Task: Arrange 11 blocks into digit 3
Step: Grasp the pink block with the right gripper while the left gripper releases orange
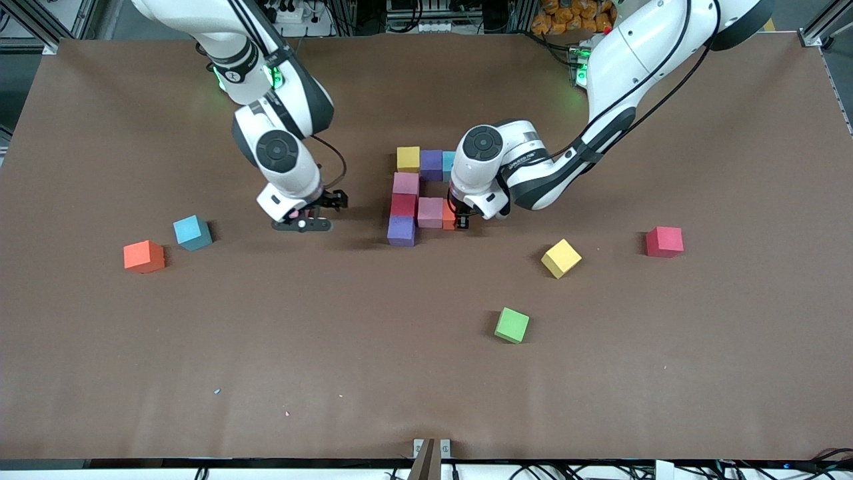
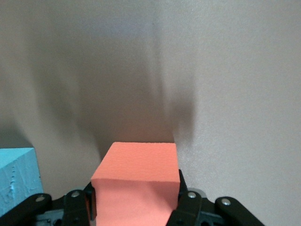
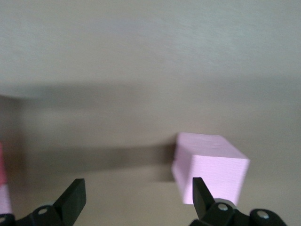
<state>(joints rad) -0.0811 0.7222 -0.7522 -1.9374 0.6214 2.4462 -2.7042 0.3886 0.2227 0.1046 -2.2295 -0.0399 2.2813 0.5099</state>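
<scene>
Left gripper (image 1: 460, 221), seen from the front, is down at the figure, clamped on an orange cube (image 1: 449, 215) that sits touching the pink cube (image 1: 430, 212) of the middle row. Built so far: a top row of yellow (image 1: 408, 159), purple (image 1: 431, 165) and blue (image 1: 448, 162); below the yellow, a column of pink (image 1: 405, 183), red (image 1: 403, 205) and purple (image 1: 401, 231); then the middle row of that pink cube and the orange one. By my count eight cubes are in place, and the column's last cube and the bottom row are left. Loose cubes lie well apart: orange (image 1: 143, 257) and blue (image 1: 192, 233) toward the right arm's end; yellow (image 1: 560, 258), red (image 1: 664, 241) and green (image 1: 512, 325) toward the left arm's end. Right gripper (image 1: 301, 223) hangs well above the table (image 1: 333, 373), between the loose blue cube and the figure.

Left wrist view shows what the arm hides from the front: both fingers (image 2: 188, 207) pressed on the orange cube's sides, with a blue cube's edge (image 2: 16, 179) beside it.

Right wrist view shows the right gripper's fingers (image 3: 200, 193) spread wide with nothing between them, and a pink cube (image 3: 209, 165) just beside one finger. From the front, that cube shows only as a pink speck under the hand.
</scene>
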